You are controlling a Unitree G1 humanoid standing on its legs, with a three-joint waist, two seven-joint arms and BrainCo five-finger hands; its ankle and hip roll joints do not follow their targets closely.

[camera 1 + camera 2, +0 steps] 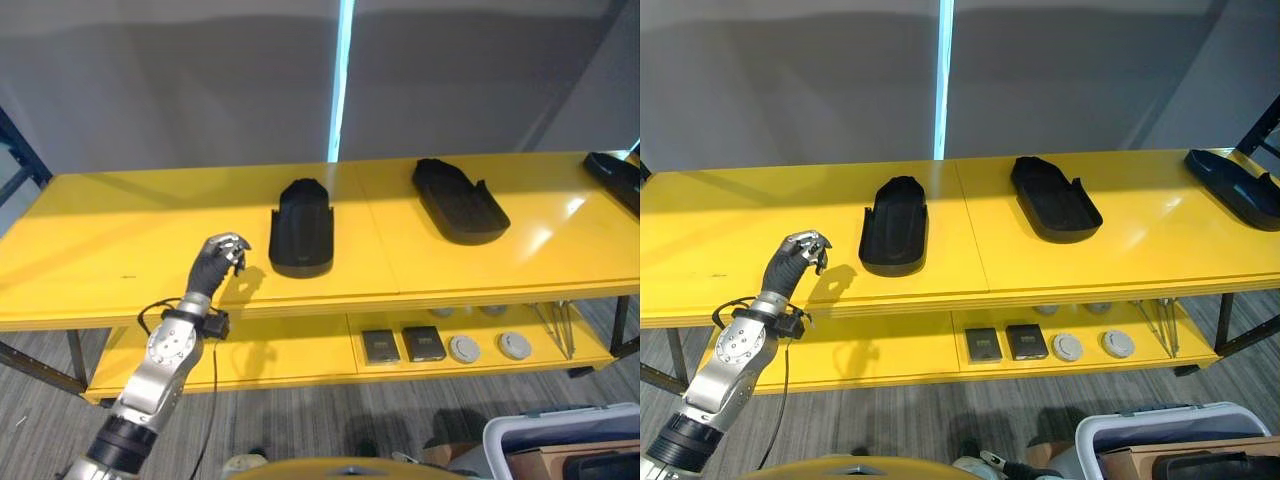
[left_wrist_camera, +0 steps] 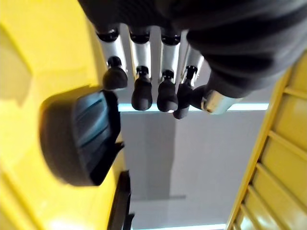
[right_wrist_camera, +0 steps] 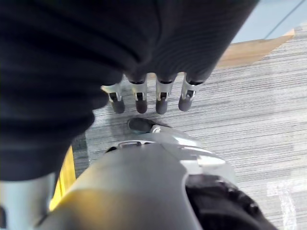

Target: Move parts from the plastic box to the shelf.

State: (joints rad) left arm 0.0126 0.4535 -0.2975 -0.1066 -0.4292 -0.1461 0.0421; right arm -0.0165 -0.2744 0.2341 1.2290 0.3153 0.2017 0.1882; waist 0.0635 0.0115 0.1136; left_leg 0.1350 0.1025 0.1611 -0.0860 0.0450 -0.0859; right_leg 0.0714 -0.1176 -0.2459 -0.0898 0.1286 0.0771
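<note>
Three black moulded parts lie on the yellow shelf top (image 1: 130, 250): one in the middle (image 1: 301, 230), one further right (image 1: 460, 201), and one at the far right edge (image 1: 1238, 187). My left hand (image 1: 217, 258) hovers over the front of the shelf top, just left of the middle part (image 2: 79, 143). Its fingers (image 2: 142, 93) are curled and hold nothing. The white plastic box (image 1: 1140, 428) stands on the floor at the lower right with a dark part inside. My right hand (image 3: 144, 96) hangs over the grey floor, fingers relaxed and empty.
The lower shelf (image 1: 290, 355) carries two black square pieces (image 1: 400, 345) and several grey round discs (image 1: 465, 348). A grey wall stands behind the shelf. Dark shelf legs (image 1: 620, 325) show at both ends.
</note>
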